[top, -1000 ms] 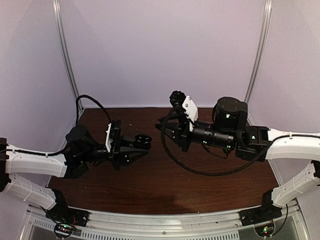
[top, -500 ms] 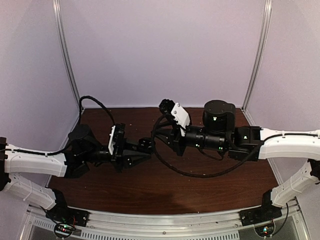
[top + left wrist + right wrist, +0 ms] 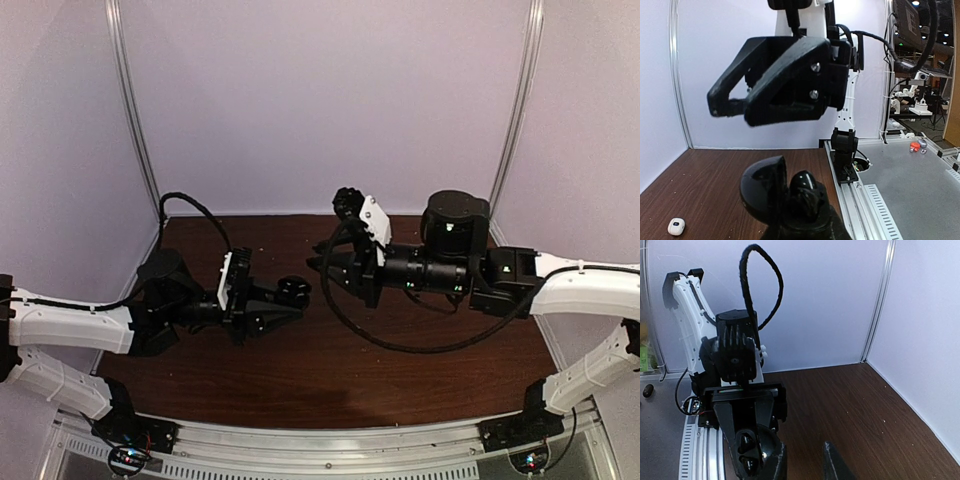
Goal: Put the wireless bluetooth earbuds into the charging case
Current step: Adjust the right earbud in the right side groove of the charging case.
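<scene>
I'm clamping the open charging case (image 3: 765,190) in the left gripper (image 3: 288,299); the right gripper (image 3: 804,467) is hovering beside the case, jaws parted, seemingly empty. I'm reckoning it needs to fetch the white earbud (image 3: 676,226) lying well apart from the case.

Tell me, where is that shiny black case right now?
The black case is held open in the left gripper over the brown table, left of centre in the top view, with the right gripper close by.

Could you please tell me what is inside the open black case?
The black charging case stands open; the right wrist view shows two dark glossy shapes in its base. Whether they are seated buds or empty wells cannot be told.
</scene>
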You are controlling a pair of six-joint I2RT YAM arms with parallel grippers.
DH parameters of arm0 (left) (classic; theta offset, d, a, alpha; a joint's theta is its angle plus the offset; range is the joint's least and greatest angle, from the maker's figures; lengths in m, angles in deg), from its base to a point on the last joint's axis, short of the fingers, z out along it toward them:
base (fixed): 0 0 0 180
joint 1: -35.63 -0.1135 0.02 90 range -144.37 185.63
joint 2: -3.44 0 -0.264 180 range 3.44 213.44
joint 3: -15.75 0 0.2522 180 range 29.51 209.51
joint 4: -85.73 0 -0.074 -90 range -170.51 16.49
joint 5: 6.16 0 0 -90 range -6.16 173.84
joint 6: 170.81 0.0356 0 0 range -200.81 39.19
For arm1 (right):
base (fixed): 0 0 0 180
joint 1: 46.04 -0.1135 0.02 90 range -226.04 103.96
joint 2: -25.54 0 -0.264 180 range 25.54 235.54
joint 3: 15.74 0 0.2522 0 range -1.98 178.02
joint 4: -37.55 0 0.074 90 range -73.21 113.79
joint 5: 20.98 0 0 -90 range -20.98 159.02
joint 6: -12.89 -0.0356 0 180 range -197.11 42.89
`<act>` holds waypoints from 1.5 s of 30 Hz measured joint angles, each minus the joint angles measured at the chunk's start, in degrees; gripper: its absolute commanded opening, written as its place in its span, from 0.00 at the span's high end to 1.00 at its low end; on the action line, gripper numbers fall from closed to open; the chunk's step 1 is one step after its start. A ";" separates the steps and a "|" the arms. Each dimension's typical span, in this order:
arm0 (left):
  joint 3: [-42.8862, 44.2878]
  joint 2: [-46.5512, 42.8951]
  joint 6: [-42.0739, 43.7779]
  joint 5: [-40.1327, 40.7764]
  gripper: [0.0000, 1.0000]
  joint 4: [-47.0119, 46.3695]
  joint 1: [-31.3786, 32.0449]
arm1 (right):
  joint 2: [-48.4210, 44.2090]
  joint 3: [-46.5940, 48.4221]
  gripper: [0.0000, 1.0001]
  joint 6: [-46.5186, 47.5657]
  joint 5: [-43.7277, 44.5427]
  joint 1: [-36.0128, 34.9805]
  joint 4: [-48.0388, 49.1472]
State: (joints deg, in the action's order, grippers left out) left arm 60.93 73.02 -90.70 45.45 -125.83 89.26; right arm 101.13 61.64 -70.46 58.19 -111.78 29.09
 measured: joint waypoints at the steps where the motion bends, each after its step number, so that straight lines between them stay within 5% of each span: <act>1: 0.00 0.00 0.00 0.00 0.96 0.00 0.00 | -0.76 -0.02 0.76 -0.04 -0.96 0.02 0.02; 11: 0.00 0.09 0.00 0.00 0.96 0.00 0.00 | -1.99 -0.11 0.82 0.22 -11.30 0.09 -1.70; 26: 0.00 0.22 -0.02 0.04 0.96 0.46 -0.02 | 1.57 0.09 0.89 2.21 -12.81 -0.31 -6.03; 32: 0.00 0.22 -0.02 0.09 0.96 0.42 0.02 | 1.55 0.70 0.80 2.43 -12.72 -0.57 -7.02; 45: 0.00 0.50 -0.04 0.20 0.96 0.07 0.02 | 0.72 2.99 0.43 2.12 -13.99 -1.22 -7.32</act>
State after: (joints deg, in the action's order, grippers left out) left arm 60.93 73.53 -90.75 45.64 -125.76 89.28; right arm 101.85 64.63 -68.34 44.20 -113.00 21.77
